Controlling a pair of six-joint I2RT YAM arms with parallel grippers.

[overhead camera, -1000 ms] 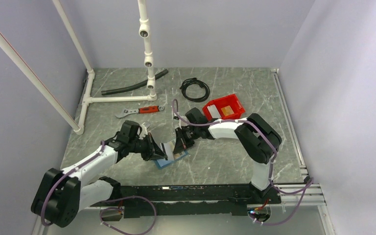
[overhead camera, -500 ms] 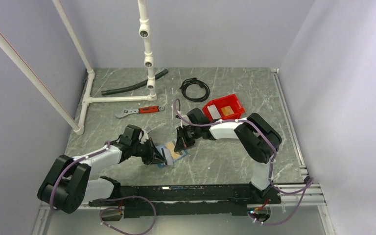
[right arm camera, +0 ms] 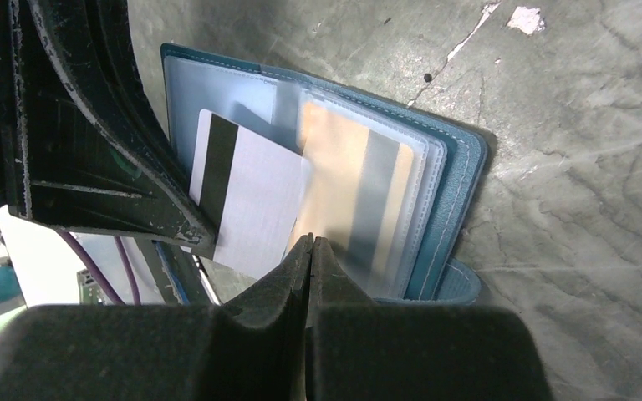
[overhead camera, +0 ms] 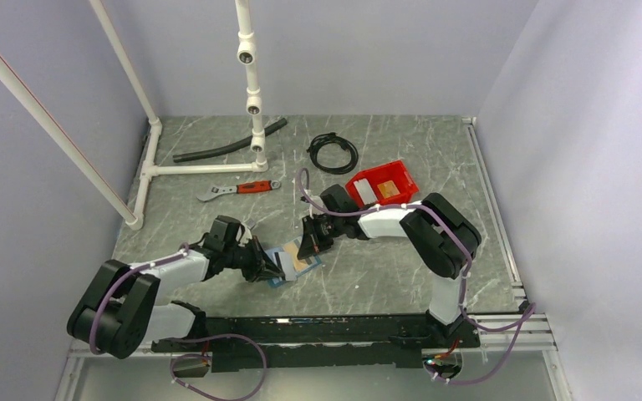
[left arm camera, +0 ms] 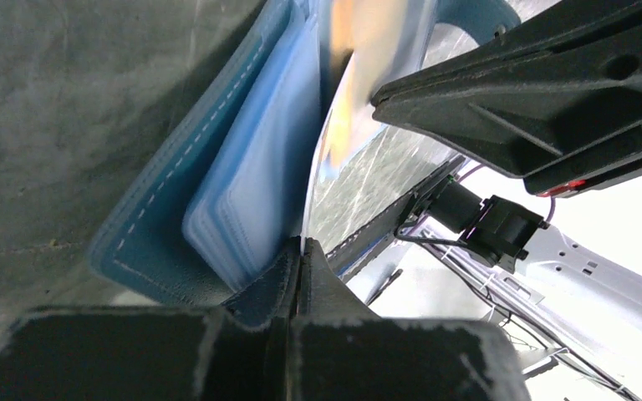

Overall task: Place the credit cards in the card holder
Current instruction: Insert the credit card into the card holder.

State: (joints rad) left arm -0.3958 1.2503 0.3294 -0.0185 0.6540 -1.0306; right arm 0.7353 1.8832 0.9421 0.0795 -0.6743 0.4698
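The blue card holder (overhead camera: 311, 267) lies open on the table between my two grippers, also in the right wrist view (right arm camera: 456, 192) and the left wrist view (left arm camera: 175, 184). A tan-orange card (right arm camera: 343, 184) sits inside one of its clear pockets. A white card (right arm camera: 255, 200) with a dark stripe lies slanted over the left pocket, partly out. My left gripper (overhead camera: 269, 269) (left arm camera: 301, 251) is shut on the white card's edge. My right gripper (overhead camera: 307, 248) (right arm camera: 311, 244) is shut on the clear pocket's edge next to the tan-orange card.
A red bin (overhead camera: 374, 171) at the back right holds another white card (overhead camera: 366, 194) and tan card (overhead camera: 387, 190). A black cable coil (overhead camera: 332, 153), a red-handled wrench (overhead camera: 238, 190), a black hose (overhead camera: 226, 146) and a white pipe frame (overhead camera: 201, 170) lie further back.
My left arm has lowered and stretched out near the table, bringing the white card down onto the holder. The right gripper has stayed put on the holder.
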